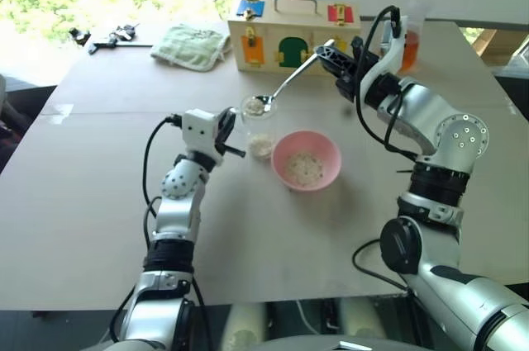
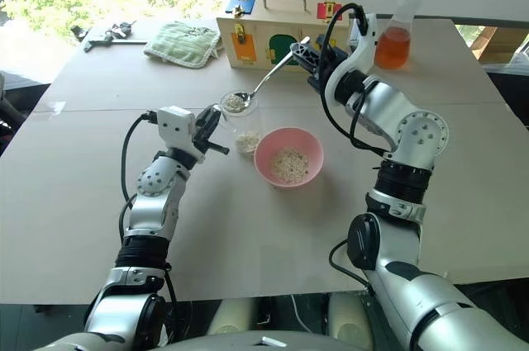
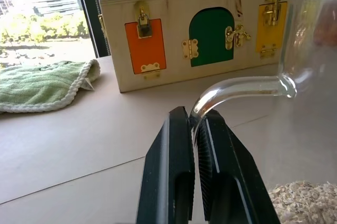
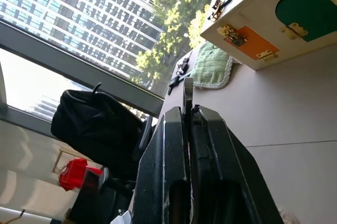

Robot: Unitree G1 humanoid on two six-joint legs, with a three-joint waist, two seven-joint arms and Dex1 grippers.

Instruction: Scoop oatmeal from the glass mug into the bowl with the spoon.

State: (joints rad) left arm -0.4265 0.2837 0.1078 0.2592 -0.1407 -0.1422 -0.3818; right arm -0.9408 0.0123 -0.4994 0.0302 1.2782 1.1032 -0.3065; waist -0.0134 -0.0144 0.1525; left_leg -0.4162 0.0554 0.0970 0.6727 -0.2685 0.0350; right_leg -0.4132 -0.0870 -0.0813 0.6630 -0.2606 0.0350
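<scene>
Left gripper [image 3: 196, 145] clenched on glass mug [image 1: 259, 130] handle.
Right gripper [image 1: 328, 55] grips spoon [image 1: 285, 84]; oatmeal-loaded scoop hovers over mug, left of bowl [image 1: 327, 149].

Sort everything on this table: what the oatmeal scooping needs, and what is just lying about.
Needed: oatmeal, glass mug (handle in left end effector), pink bowl, spoon (held by right end effector).

Lying about: wooden latch box, green cloth, flask of orange liquid, black tools.

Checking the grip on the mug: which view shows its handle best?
Left wrist view. The glass mug's handle curves down between the left hand's shut fingers, close up. In both eye views the hand hides the handle where it meets the mug. The right wrist view looks past the spoon.
</scene>
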